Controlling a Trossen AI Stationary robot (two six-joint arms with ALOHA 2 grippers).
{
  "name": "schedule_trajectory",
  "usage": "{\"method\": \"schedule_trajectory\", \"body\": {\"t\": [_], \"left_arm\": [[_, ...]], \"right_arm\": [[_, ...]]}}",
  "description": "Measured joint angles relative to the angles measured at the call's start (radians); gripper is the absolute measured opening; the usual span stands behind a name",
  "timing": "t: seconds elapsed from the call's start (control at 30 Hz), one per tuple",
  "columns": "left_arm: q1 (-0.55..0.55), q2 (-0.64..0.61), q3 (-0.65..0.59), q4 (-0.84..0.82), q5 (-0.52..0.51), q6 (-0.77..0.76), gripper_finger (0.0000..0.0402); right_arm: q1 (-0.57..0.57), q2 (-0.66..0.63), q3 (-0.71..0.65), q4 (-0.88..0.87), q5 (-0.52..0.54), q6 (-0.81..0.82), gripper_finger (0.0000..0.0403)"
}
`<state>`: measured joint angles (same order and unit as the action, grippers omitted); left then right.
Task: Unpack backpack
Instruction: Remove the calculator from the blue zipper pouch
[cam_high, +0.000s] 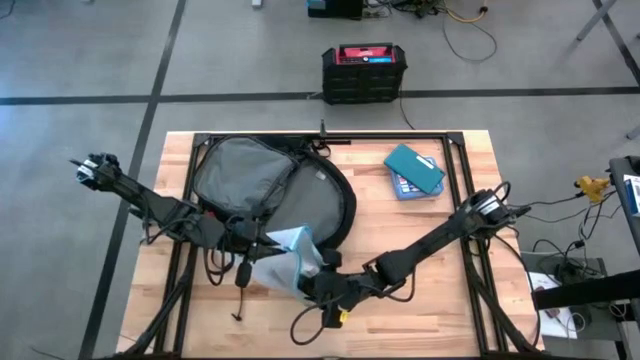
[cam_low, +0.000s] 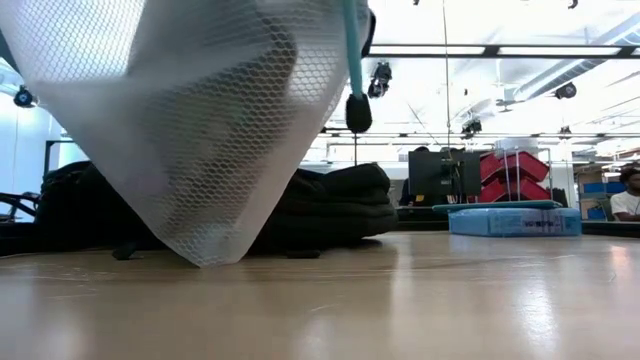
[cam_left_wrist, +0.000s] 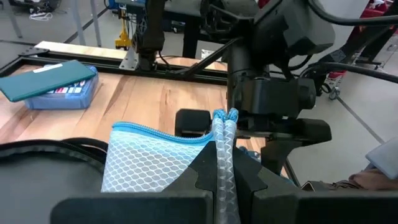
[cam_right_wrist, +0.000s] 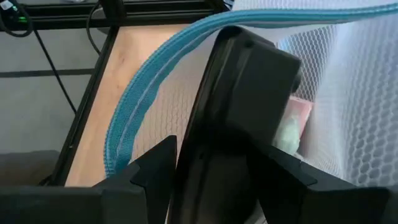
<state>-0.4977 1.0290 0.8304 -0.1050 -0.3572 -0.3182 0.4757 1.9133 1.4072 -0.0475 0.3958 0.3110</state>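
Backpack: the black backpack (cam_high: 270, 190) lies flat and open on the far-left part of the bench (cam_high: 430, 300), grey lining up, so its contents can be reached.
Mesh pouch: a white mesh pouch (cam_high: 285, 262) with a blue zipper edge hangs at the near side of the backpack, its bottom touching the bench (probably just lifted out).
Left gripper (cam_left_wrist: 225, 163): jaws shut tight on the pouch's blue edge, bearing its weight.
Right gripper (cam_high: 322, 285): close against the pouch; jaws partly apart, closing on a black object in its mouth.
Blue case (cam_high: 414, 170): lies far right, well apart.
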Motion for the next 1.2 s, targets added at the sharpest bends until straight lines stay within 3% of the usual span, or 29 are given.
{"method": "schedule_trajectory", "body": {"t": [0.23,0.5,0.7,0.97,1.2], "left_arm": [[-0.030,0.000,-0.065,0.031,0.057,-0.006,0.0000],[-0.121,0.000,-0.206,0.260,0.077,0.051,0.0000],[-0.204,0.000,-0.336,0.452,0.106,0.067,0.0000],[-0.269,0.026,-0.436,0.627,0.106,0.090,0.0000],[-0.270,0.199,-0.437,0.781,0.105,0.115,0.0000]], "right_arm": [[-0.036,-0.010,0.013,-0.066,0.102,-0.002,0.0122],[-0.061,-0.011,0.017,-0.104,0.060,-0.042,0.0019],[-0.038,-0.015,0.053,-0.165,0.073,-0.098,0.0011],[0.048,-0.018,0.179,-0.270,0.368,-0.273,0.0010],[0.149,-0.018,0.290,-0.343,0.609,-0.451,0.0009]]}}
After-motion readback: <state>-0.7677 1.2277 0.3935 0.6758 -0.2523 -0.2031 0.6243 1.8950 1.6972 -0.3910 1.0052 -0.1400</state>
